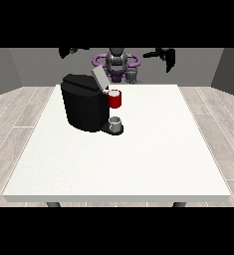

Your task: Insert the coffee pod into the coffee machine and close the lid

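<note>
grey and small, a thing (116,121) sat on the coffee machine (83,107) base; whether it was the pod could not be told. the lid (99,77) stood raised, a red thing at the machine (115,98). both hands (70,50) (167,56) hung raised, fingers unreadable.

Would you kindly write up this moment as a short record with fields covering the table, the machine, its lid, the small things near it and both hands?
table: large white table
machine: black coffee machine, on the table's far part, at the view's left
lid: grey lid, raised and tilted
at machine: red thing at the machine; small grey thing on its base, cannot tell if it is the pod
hand at view's left, raised above the table, holding nothing visible
hand at view's right, raised above the table, holding nothing visible
</note>
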